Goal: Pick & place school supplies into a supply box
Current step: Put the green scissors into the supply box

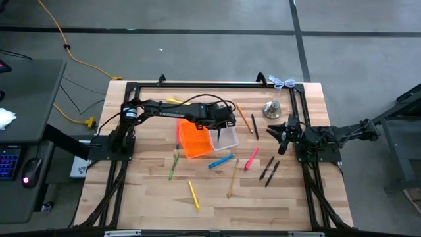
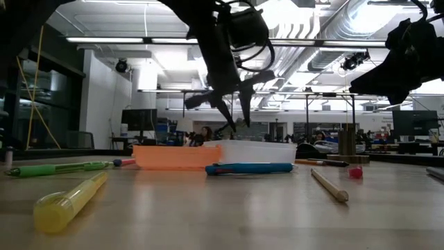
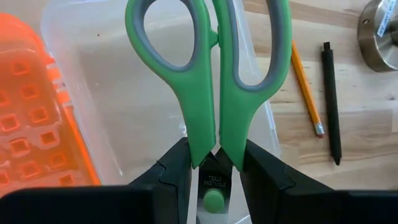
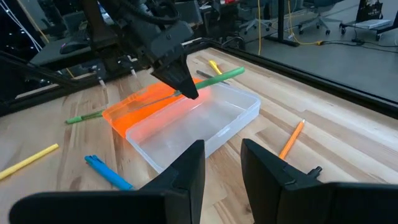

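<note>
Two green scissors [image 3: 214,81] handles clamped in left tool [image 3: 214,171], blades hidden, right tool [image 4: 222,163] parted, idle.

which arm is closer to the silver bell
Right. The right tool waits open just below the silver bell in the high view; the left tool, holding scissors, is farther off over the clear tray.

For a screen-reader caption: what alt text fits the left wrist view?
The left gripper holds green-handled scissors above the clear tray of the box, its orange half alongside. An orange pencil and black pen lie nearby.
</note>
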Robot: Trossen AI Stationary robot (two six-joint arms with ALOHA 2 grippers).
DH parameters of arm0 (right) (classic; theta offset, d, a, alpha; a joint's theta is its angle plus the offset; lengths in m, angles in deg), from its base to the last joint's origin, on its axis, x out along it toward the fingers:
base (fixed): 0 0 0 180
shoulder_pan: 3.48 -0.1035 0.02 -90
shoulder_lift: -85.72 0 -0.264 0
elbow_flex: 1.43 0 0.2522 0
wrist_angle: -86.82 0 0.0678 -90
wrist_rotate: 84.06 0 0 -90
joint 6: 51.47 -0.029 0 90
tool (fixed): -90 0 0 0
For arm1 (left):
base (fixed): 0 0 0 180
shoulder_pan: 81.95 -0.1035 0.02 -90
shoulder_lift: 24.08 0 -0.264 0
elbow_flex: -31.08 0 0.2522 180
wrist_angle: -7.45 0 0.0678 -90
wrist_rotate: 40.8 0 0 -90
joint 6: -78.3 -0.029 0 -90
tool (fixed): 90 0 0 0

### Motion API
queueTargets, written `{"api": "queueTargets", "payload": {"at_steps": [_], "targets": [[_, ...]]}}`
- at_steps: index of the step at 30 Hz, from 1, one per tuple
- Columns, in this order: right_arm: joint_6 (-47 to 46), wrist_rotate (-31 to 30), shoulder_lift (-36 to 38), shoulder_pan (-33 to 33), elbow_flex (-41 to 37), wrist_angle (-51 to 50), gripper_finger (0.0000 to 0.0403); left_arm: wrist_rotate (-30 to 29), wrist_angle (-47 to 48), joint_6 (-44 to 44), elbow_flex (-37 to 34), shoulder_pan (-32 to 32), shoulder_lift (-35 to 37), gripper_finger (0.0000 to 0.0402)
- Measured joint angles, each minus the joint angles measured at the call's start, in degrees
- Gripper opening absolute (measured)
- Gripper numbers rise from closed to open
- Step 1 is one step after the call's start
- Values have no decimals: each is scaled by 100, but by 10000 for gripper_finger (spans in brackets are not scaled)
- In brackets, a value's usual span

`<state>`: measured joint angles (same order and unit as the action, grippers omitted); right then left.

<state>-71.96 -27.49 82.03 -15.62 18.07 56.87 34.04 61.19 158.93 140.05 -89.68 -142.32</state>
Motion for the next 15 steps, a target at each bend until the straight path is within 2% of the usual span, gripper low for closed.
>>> {"api": "queueTargets", "payload": {"at_steps": [10,15], "targets": [[0,92,-95,-2,0,2,83,540,32,29,-6,-11,-418,143],[4,251,-184,0,0,4,83,406,184,30,-8,-11,-397,143]]}}
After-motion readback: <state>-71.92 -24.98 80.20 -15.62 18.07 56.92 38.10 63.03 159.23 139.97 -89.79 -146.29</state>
